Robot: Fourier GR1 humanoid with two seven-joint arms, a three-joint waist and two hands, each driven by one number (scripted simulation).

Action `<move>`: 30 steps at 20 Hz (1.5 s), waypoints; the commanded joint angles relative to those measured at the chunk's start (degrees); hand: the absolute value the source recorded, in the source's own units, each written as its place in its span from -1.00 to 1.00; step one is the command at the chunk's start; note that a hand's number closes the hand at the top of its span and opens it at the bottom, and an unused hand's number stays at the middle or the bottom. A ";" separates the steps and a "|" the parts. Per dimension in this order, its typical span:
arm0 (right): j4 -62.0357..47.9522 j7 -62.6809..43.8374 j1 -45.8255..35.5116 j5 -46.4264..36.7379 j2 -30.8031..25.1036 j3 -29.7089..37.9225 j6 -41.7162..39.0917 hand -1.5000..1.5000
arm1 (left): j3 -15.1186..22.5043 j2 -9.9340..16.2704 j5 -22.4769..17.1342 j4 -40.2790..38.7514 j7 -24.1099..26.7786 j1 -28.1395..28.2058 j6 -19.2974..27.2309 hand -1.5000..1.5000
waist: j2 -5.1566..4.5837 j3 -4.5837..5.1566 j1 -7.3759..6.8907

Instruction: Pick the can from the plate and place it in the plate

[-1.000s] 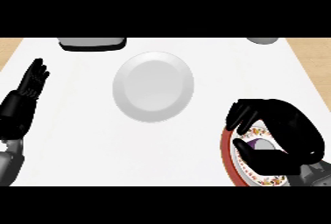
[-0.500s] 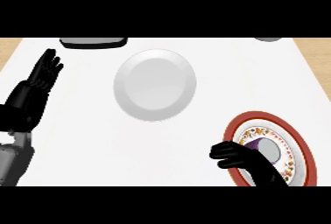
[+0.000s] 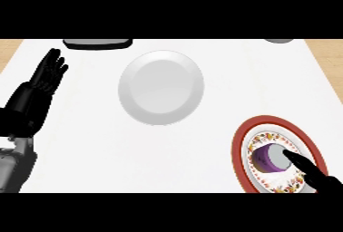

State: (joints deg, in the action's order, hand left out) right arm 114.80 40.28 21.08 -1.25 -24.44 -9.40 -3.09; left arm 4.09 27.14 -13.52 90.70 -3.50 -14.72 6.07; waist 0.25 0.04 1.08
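— What lies around the can [image 3: 269, 158]?

— It stands upright on the red-rimmed plate [image 3: 242, 136] at the desk's near right, a purple cylinder with a grey top, sitting on the plate's patterned inner ring. The plain white plate [image 3: 161, 87] lies well apart from it, up and to the left, smooth and glossy, with nothing on it.

— Anything between the two plates?

— Only bare white desk [image 3: 94, 149]. At the far edge there is a dark, flat-looking tray [image 3: 98, 43], partly cut off, and a small grey rounded thing [image 3: 278, 40] at the top right, too cropped to name. Tan wood floor [image 3: 328, 59] shows past the desk's right edge.

— And the hands?

— The right hand [image 3: 315, 174] comes in from the lower right corner; one black finger lies straight, its tip over the can's grey top. The rest of that hand is cut off, so I cannot tell how its other fingers stand. The left hand [image 3: 41, 86] shows at the left edge, fingers straight, pressed together and pointing up, holding nothing.
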 commanded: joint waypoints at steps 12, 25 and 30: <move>14.37 -31.53 10.48 -16.42 -24.86 12.32 -10.90 -1.00 | 0.90 -1.71 2.03 1.98 -3.11 -1.33 1.57 0.00 | -0.26 0.06 -0.39; 8.25 -48.16 -5.14 -34.33 -13.17 0.00 -13.99 -1.00 | -3.15 -3.10 2.89 -1.32 -2.80 -3.18 -3.13 0.00 | -0.30 -0.03 -1.14; 2.48 -45.18 -3.79 -38.94 -10.40 -0.33 -13.71 -1.00 | -3.00 -5.01 4.80 -0.05 -0.68 -0.12 -4.32 0.00 | -0.24 -0.04 -0.85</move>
State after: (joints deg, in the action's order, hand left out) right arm 120.48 -5.42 16.85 -35.46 -37.70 -8.14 -17.90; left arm 1.26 23.41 -10.10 91.95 -6.00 -15.41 2.82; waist 0.01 0.00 -0.03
